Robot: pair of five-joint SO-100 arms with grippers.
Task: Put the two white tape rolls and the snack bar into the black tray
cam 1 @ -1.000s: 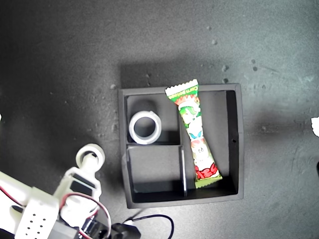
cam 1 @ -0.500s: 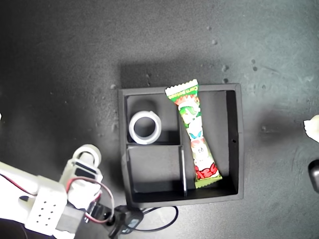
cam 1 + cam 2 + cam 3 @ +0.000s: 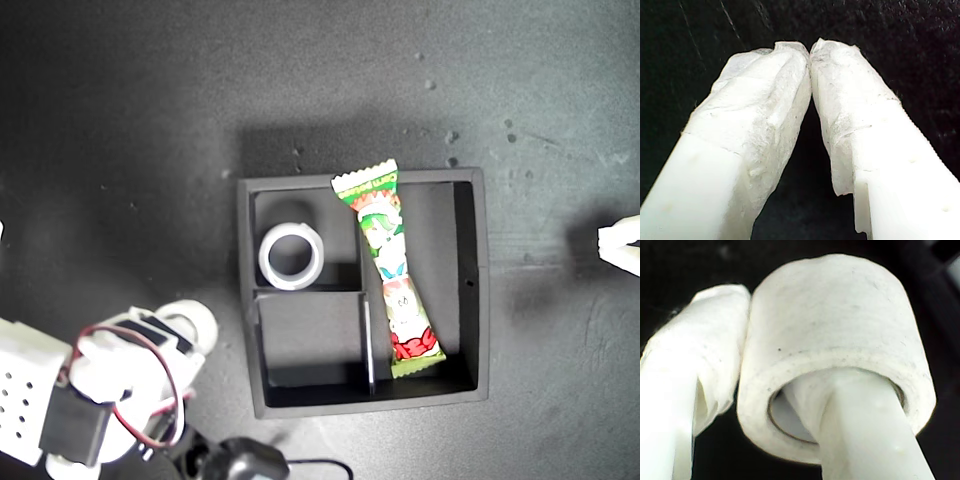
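Beside the black tray (image 3: 478,290), my second gripper (image 3: 785,390) clamps a white tape roll (image 3: 835,340); my first gripper (image 3: 810,52) is closed, empty

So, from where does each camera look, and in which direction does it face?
Exterior view: overhead, facing down on the black tray holding the snack bar and one tape roll; an arm shows at its lower left.
First wrist view: on my first gripper, looking along its closed fingers at the dark surface.
Second wrist view: on my second gripper, looking along fingers clamping the second tape roll, also seen in the exterior view.
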